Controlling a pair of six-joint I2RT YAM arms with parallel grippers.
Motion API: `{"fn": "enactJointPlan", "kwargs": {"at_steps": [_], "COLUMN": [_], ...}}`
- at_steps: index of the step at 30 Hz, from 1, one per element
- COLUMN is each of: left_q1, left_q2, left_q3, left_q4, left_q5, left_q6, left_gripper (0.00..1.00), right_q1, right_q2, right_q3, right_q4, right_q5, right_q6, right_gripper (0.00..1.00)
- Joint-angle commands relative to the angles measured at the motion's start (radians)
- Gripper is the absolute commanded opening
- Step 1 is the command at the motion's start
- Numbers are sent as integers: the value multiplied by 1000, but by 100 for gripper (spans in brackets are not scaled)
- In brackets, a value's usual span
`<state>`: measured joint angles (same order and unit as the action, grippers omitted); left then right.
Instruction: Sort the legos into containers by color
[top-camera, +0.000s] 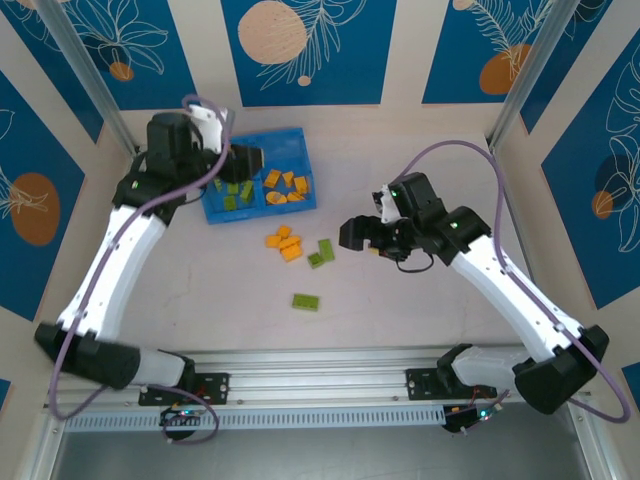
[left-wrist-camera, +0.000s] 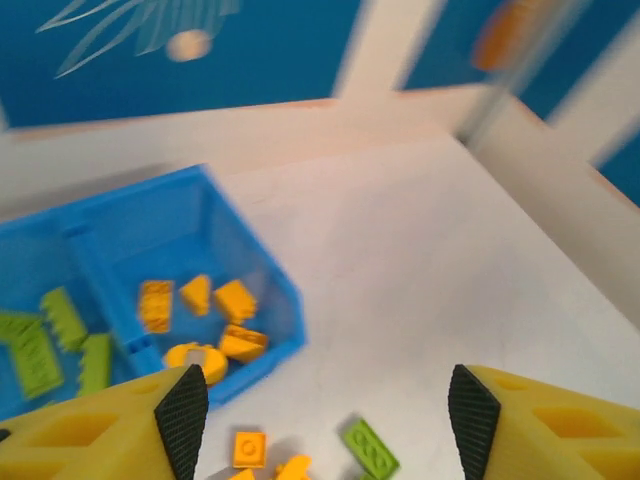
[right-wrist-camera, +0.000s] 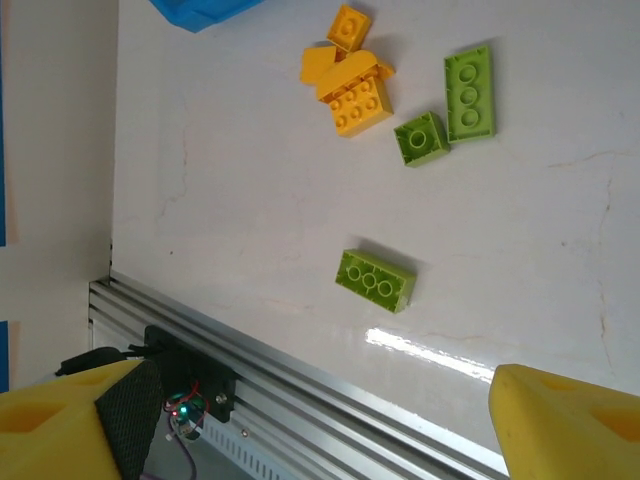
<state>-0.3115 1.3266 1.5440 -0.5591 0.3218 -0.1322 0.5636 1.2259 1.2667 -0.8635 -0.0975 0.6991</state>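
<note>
Sorting partway; both jaws released, empty. Next, right arm (top-camera: 500, 275) should take green lego (top-camera: 306, 301), five o'clock of tray (top-camera: 280, 145).

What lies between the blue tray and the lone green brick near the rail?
In the top view, a cluster of orange bricks, with two green bricks just right of it.

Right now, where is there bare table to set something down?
Bare: between the left arm and the orange bricks; right of the tray to the back wall; between the lone green brick and the rail. Crowded: between tray and right hand.
</note>
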Motion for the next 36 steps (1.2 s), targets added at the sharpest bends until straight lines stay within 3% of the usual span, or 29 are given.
{"fn": "enactJointPlan", "kwargs": {"at_steps": [1, 6, 11, 15, 18, 23, 31, 36], "left_q1": [-72, -167, -189, -190, -189, -190, -190, -190], "left_q2": [-114, -356, -547, -637, -671, -692, -694, -694], "left_q3": [-147, -378, -558, -660, -707, -746, -772, -780], "left_q4": [-69, -112, -124, -158, -159, -128, -79, -72], "left_q5": [135, 202, 223, 152, 105, 79, 41, 12], "left_q6": [235, 344, 402, 459, 468, 441, 425, 416], "left_gripper": [69, 75, 83, 92, 97, 100, 100, 100], "right_q1": [16, 57, 151, 208, 212, 233, 252, 256], "right_q2": [77, 266, 499, 698, 829, 950, 1089, 1144], "right_q3": [37, 142, 294, 442, 553, 610, 722, 764], "right_q4": [79, 116, 93, 67, 40, 72, 63, 47], "right_q5": [-23, 16, 146, 261, 264, 377, 375, 349], "right_q6": [5, -45, -140, -225, -226, -275, -379, -379], "right_gripper": [86, 85, 82, 82, 85, 100, 99, 92]}}
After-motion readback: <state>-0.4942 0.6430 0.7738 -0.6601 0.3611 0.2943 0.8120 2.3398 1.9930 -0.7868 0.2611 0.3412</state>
